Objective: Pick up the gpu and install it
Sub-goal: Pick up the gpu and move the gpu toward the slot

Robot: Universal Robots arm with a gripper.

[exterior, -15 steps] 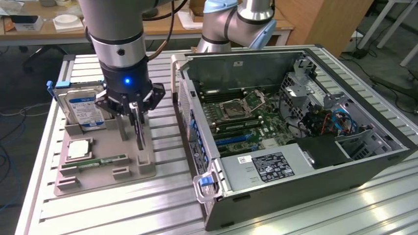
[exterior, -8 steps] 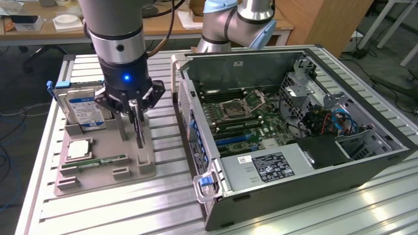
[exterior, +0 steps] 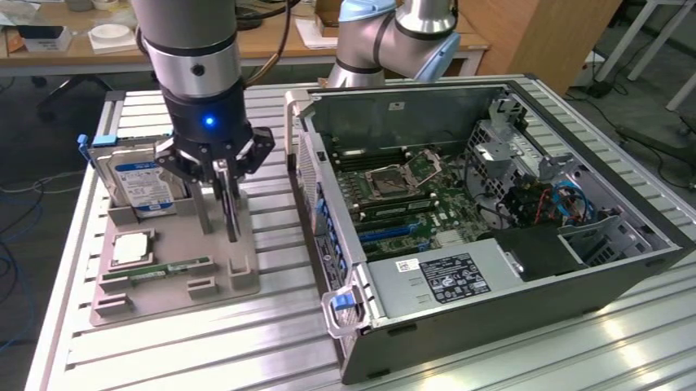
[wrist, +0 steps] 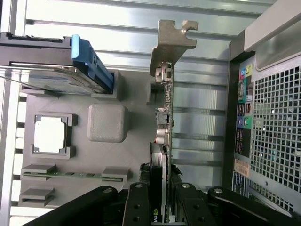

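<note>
The gpu point(exterior: 226, 210) is a slim dark card held on edge above the grey parts holder point(exterior: 207, 281), at the exterior view's left. My gripper point(exterior: 222, 186) comes straight down over it, with one finger on each flat side of the card. In the wrist view the gpu point(wrist: 163, 141) runs away from the gripper point(wrist: 161, 202), green board edge and silver bracket toward the far end, and the black fingers point(wrist: 138, 207) press against it. The card's lower edge is up clear of the holder's slot.
The open computer case point(exterior: 609, 244) lies at the exterior view's right, motherboard and blue slots point(exterior: 386, 232) exposed. The holder carries a silver hard drive point(exterior: 142, 183), a processor point(exterior: 129, 247) and a green memory stick point(exterior: 169, 269). Another robot arm point(exterior: 392, 41) stands behind.
</note>
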